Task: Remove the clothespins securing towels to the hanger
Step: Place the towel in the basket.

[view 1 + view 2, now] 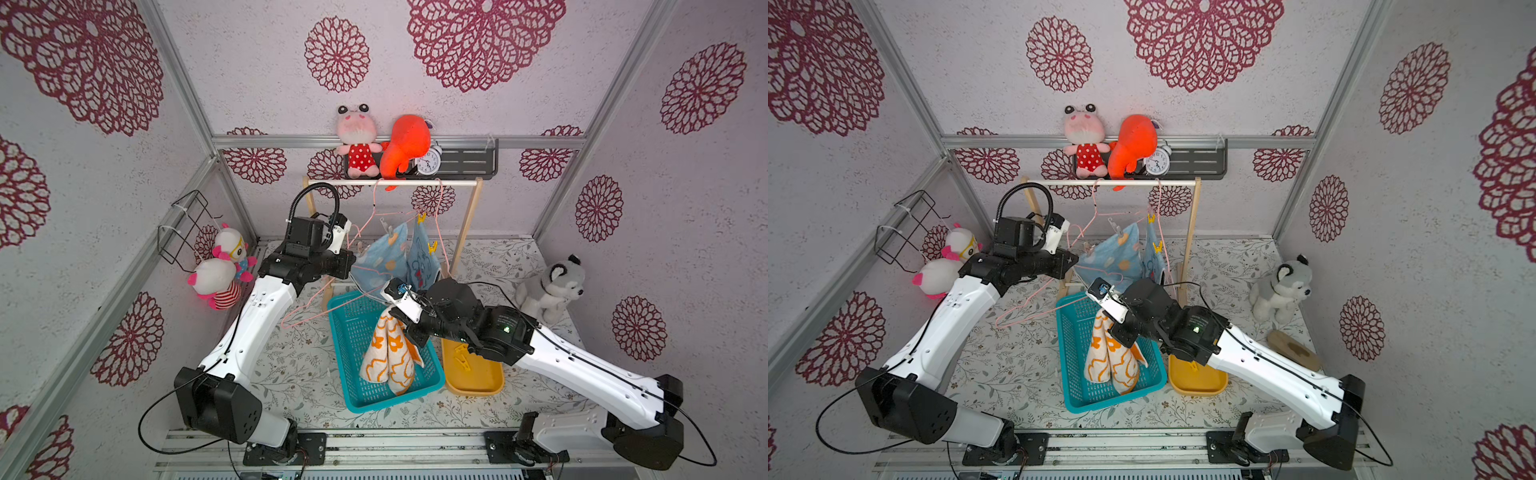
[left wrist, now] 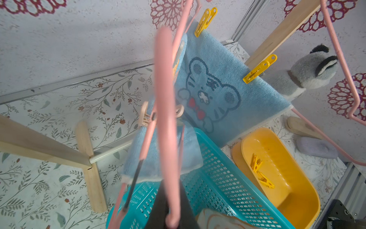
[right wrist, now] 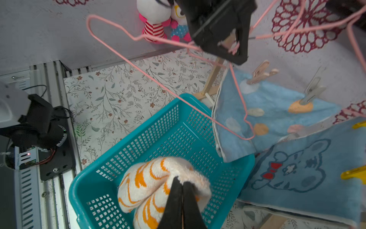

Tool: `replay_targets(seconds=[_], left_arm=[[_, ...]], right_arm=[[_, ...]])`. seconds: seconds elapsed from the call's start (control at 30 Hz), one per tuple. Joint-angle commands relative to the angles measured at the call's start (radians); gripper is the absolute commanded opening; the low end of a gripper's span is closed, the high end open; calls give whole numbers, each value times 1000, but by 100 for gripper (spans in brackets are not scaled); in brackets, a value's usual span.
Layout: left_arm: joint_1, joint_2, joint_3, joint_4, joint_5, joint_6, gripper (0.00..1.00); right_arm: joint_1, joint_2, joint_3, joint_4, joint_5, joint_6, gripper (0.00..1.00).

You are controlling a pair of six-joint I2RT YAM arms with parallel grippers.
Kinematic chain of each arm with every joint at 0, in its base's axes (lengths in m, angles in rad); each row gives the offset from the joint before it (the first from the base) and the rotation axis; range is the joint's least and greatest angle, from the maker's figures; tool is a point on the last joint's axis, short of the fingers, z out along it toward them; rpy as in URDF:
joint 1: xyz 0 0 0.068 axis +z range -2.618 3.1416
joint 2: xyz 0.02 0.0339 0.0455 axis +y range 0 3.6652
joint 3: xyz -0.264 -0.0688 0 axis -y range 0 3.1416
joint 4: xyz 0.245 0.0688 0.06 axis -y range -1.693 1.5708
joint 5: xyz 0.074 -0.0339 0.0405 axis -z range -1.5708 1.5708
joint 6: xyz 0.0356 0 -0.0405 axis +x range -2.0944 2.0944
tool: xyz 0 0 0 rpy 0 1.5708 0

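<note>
Counted two yellow clothespins (image 2: 205, 21) on cartoon towel (image 2: 227, 95), two pale clothespins (image 3: 261, 73) on dotted towel (image 3: 273, 111); found right gripper (image 3: 182, 190) pinching flowered towel (image 3: 150, 174), left gripper (image 2: 170, 206) clamping hanger (image 2: 165, 79).

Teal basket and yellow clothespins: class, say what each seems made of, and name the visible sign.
Teal basket: probably moulded plastic, slightly glossy; its walls and floor are a regular grid of slots. Yellow clothespins: probably plastic, smooth, with a sheen; uniform bright colour, crisp moulded edges.
</note>
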Motion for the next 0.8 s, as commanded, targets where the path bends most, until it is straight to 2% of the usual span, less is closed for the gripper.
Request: replay_targets(seconds=[0.0,0.23,0.47,0.77], left_arm=[[6,-51,-3,50,26,-16,0],[6,-62,-3,60,42,-27,0],[7,-70,-8,68,34,-29,0],[10,-78,-8,68,38,-29,0]], right_arm=[[-38,-33,-113,165,-32,124,0],[-74,86,-307,328,-65,203,0],[-96,306,-304,362,-33,211,0],[-96,416,-296,401,-57,217,0]])
